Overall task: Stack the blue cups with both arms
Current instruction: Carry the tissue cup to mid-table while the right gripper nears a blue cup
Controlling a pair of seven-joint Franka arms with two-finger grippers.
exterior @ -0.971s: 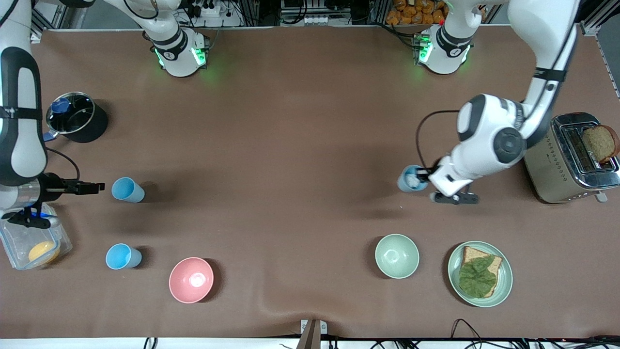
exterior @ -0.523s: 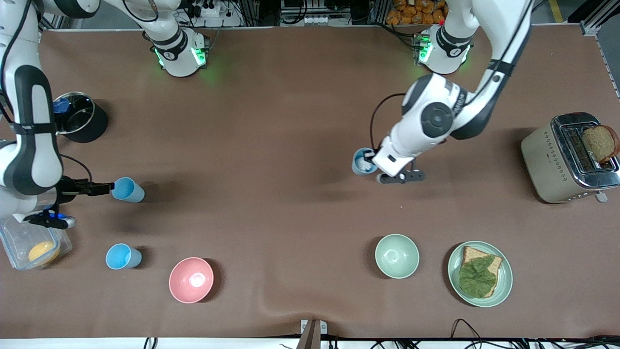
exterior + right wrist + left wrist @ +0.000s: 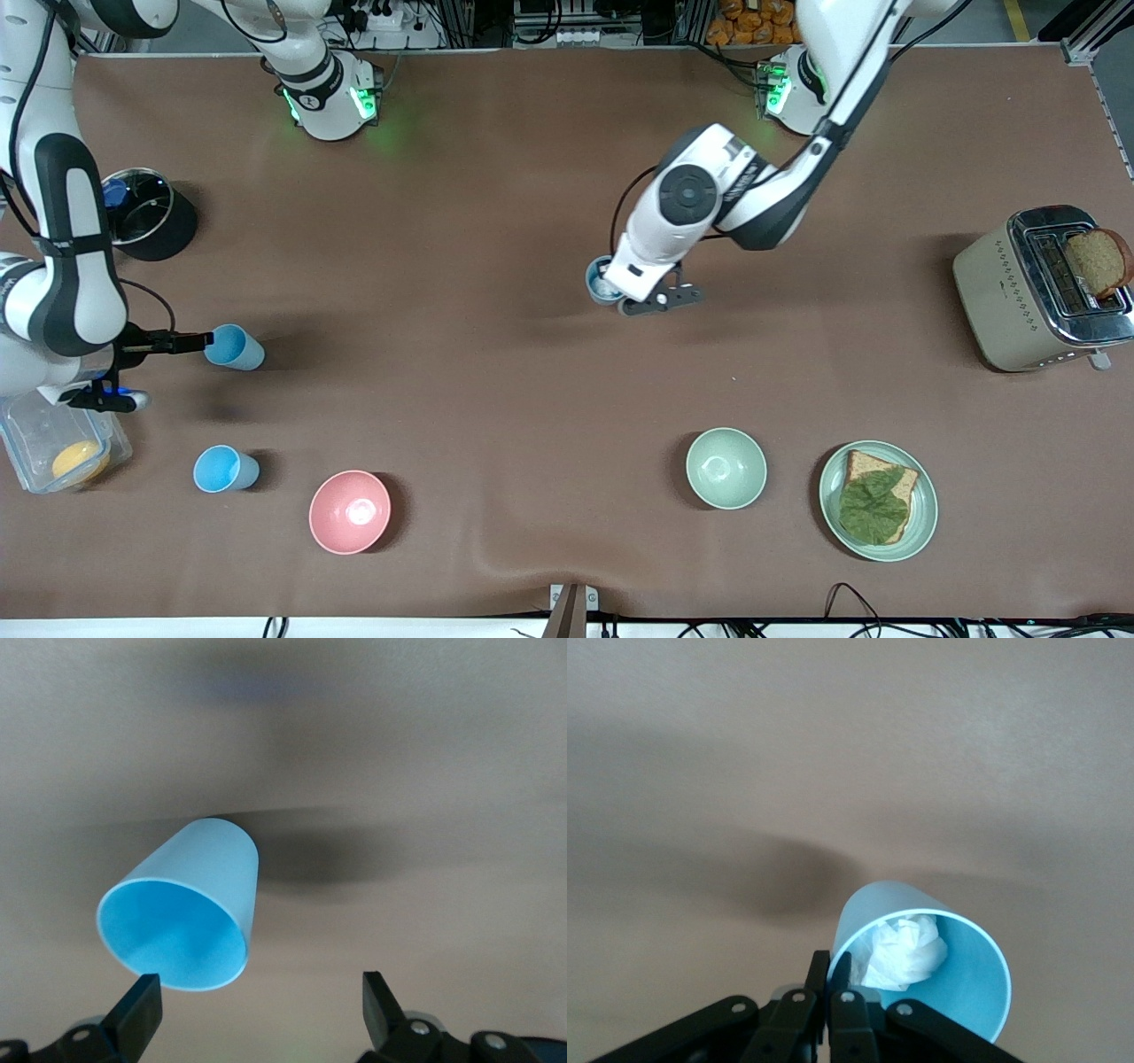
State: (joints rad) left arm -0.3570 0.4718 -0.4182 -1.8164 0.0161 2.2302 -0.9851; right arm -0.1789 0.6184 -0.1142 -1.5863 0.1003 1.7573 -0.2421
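front view: right gripper (image 3: 197,338), fingers spread, reaches level at the rim of 1 upright bright sky-blue tapered plastic cup (image 3: 235,346); a 2nd sky-blue cup (image 3: 225,469) stands nearer the camera. left gripper (image 3: 617,292) carries the duller grey-blue cup (image 3: 602,280) above mid-table. 3 cups, 2 bowls.
left wrist view: fingers (image 3: 843,967) pinch that cup's wall, white wad inside.
right wrist view: cup (image 3: 184,918) sits just ahead of the gap, toward 1 finger (image 3: 137,1012), untouched.
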